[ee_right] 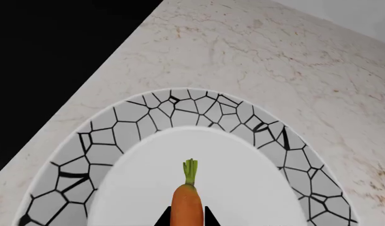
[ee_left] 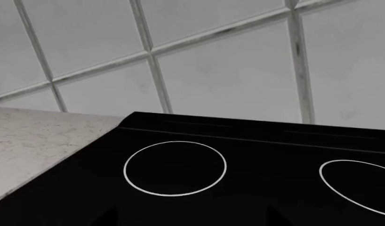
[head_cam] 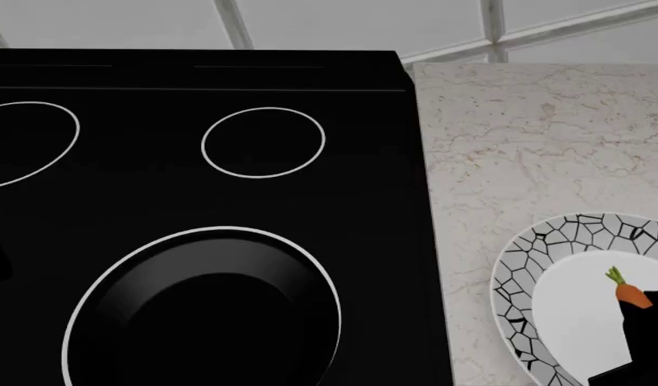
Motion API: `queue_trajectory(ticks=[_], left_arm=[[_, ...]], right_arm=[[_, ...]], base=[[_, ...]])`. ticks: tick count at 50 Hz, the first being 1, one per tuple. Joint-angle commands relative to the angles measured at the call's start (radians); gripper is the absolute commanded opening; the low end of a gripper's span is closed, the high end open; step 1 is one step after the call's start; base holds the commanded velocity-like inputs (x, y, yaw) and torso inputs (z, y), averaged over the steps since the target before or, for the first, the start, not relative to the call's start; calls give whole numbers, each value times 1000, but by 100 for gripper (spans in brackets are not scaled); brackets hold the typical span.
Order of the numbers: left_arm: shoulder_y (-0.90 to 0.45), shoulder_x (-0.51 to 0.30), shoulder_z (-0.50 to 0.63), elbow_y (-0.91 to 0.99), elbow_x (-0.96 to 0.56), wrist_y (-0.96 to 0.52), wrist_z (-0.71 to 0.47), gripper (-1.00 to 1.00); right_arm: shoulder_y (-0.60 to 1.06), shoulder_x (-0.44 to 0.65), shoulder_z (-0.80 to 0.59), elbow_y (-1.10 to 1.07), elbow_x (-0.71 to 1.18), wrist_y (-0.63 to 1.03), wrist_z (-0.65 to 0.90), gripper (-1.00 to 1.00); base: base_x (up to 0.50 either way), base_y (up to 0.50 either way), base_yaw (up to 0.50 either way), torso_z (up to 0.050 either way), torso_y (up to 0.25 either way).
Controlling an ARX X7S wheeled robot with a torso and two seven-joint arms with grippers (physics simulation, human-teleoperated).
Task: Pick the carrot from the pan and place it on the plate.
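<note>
Right jaws (ee_right: pixel 186 221) grip carrot (ee_right: pixel 186 205) above plate (ee_right: pixel 199 106) centre

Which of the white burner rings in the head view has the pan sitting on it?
The big front ring: the black pan fills it. The small rear ring and the part-visible rear left ring are bare.

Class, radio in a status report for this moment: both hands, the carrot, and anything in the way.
Right hand shut on slender orange carrot, over white centre of crackle-rimmed plate. Left hand just in view. Glossy black frying pan empty. Nothing in the way.
</note>
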Motion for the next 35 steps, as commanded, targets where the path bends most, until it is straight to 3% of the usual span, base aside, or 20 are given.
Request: queue_trajectory(ticks=[1, 12, 13, 35], left_arm=[[5, 14, -12, 0, 11, 2, 4, 100], [9, 9, -13, 3, 1, 4, -3, 100], [9, 9, -13, 5, 1, 2, -4, 100], [23, 1, -18, 46, -18, -24, -16, 100]], right_arm=[[-21, -24, 25, -8, -21, -20, -25, -100], [-23, -26, 27, 4, -11, -9, -21, -100], [-23, -28, 26, 8, -13, -8, -21, 100], [27, 15, 77, -45, 22, 6, 7, 100]], base=[[0, 0, 0, 0, 0], [0, 0, 0, 0, 0], [0, 0, 0, 0, 0], [0, 0, 0, 0, 0]])
